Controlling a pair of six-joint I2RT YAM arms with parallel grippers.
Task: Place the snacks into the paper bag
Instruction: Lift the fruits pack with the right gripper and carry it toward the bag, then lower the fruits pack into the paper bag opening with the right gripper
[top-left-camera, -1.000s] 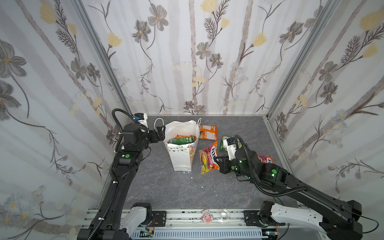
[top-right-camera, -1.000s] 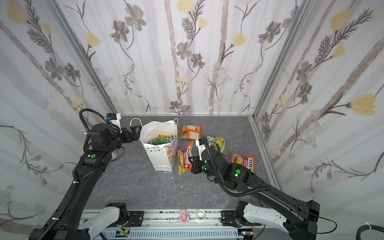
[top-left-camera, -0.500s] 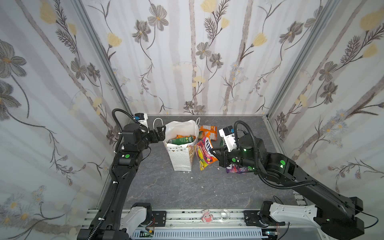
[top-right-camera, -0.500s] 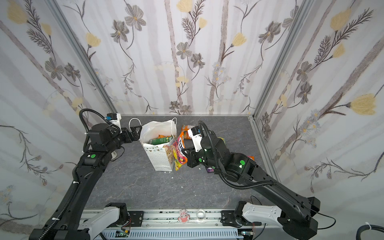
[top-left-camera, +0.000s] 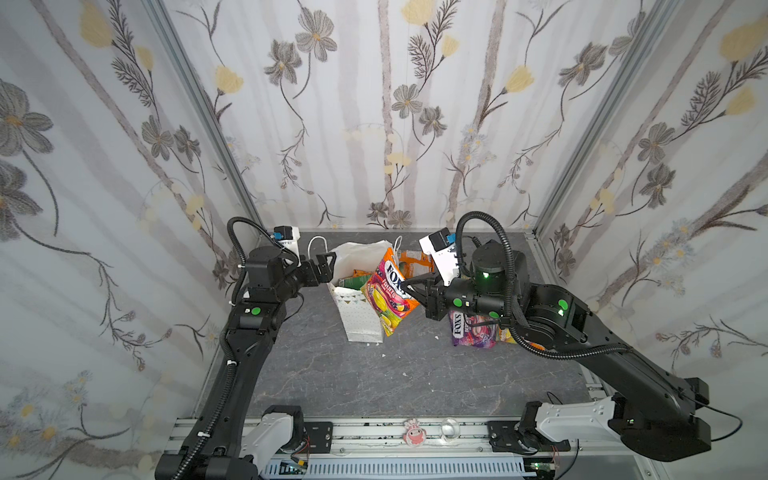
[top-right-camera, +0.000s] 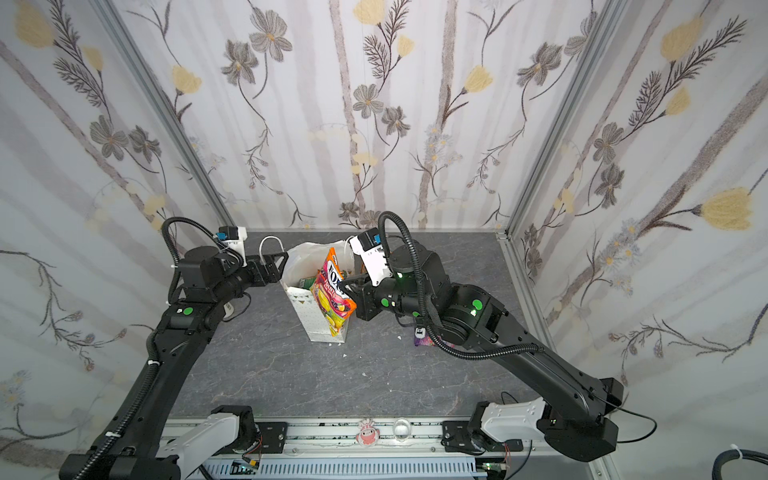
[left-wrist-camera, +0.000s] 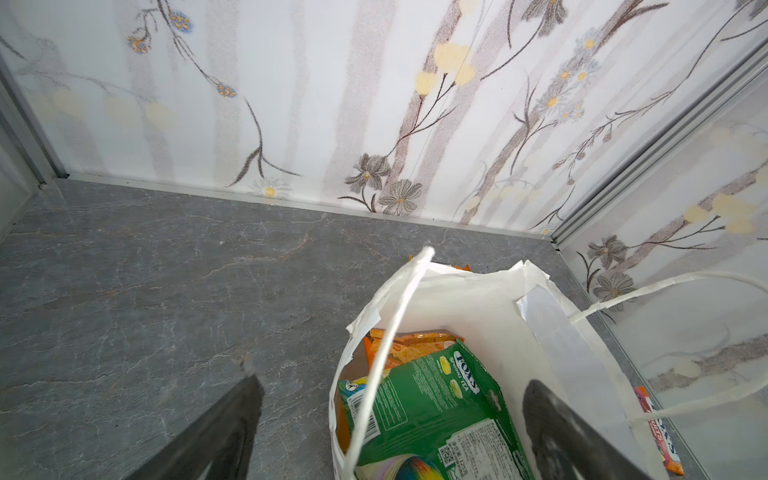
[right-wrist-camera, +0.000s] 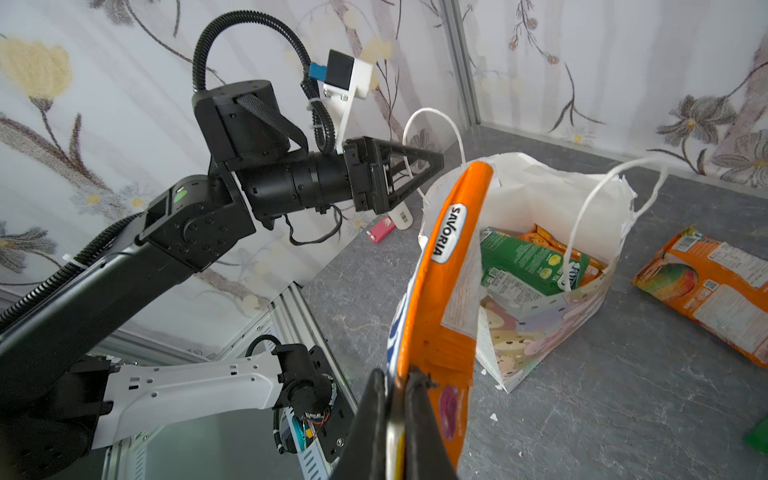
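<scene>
The white paper bag (top-left-camera: 360, 322) (top-right-camera: 319, 322) stands upright and open at mid-table. A green FOX'S packet (left-wrist-camera: 436, 399) (right-wrist-camera: 519, 262) and an orange one (left-wrist-camera: 415, 345) lie inside. My right gripper (top-left-camera: 405, 286) (top-right-camera: 347, 284) (right-wrist-camera: 397, 386) is shut on the edge of an orange FOX'S snack packet (top-left-camera: 386, 291) (top-right-camera: 332, 291) (right-wrist-camera: 440, 291), which hangs against the bag's right rim. My left gripper (top-left-camera: 326, 266) (top-right-camera: 276, 266) (left-wrist-camera: 392, 380) stands open at the bag's left rim, by the cord handle (left-wrist-camera: 399, 316). It holds nothing.
An orange packet (top-left-camera: 415, 262) (right-wrist-camera: 706, 282) lies behind the bag. A purple FOX'S packet (top-left-camera: 473, 332) (top-right-camera: 424, 340) lies under my right arm. A small pink object (right-wrist-camera: 380, 228) and a white bottle (right-wrist-camera: 401, 216) sit by the left wall. Walls close in on three sides.
My right gripper has lifted the orange packet off the table and carried it left to the bag's rim. The left arm has stayed at the bag.
</scene>
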